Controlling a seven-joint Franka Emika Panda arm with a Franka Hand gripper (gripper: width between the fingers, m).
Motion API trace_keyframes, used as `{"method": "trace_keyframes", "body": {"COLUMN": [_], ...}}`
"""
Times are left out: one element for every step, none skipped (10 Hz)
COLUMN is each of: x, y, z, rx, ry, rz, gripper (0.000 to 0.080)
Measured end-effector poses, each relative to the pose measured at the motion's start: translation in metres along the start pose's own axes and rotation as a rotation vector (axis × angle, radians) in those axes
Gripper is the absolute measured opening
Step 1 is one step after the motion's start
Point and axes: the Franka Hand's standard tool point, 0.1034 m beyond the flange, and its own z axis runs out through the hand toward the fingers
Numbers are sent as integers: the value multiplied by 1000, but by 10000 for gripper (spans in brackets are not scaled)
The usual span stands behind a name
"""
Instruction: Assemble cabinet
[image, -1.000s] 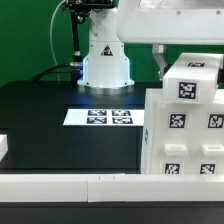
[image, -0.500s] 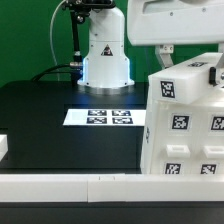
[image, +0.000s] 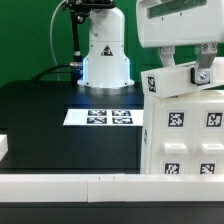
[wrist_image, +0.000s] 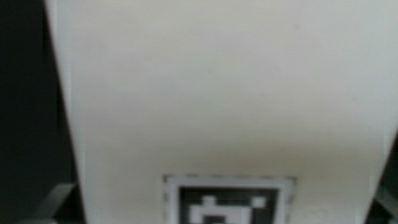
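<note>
The cabinet box, white with several black-and-white tags on its front, stands at the exterior view's right on the black table. My gripper hangs right above it and is shut on a white tagged cabinet panel, which is level but turned askew, its left end nearer the camera, just over the box top. In the wrist view this panel fills almost the whole picture, with one tag at its edge. My fingertips are hidden in the wrist view.
The marker board lies flat at the table's middle, in front of the arm's white base. A long white rail runs along the front edge. A small white block sits at the exterior view's left edge.
The panel has turned, still level, over the box top, and has shifted toward the exterior view's left with my gripper.
</note>
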Motion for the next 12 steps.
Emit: {"method": "trace_keyframes", "body": {"x": [0,0,-2,-5,-7,-7,-7,-8,-10,-9,-9,-11], "y": [0,1,3,7,9,11,11,9,9,9,9,9], "z": [1,1,1,-5,-15,-23,-32,-35,-33,-33,-33,-32], "rx": [-1,-2,-20,-53,-81,-88,-87,-78,-73,-73,-69,-71], "ry": [0,0,-8,-30,-56,-71,-88,-98,-104,-104,-108,-104], "rz": [0,0,-31,-88,-184,-246,-352,-504,-584,-618,-710,-820], "gripper": [728,777,777,795,795,797,795,795,795,795,795,795]}}
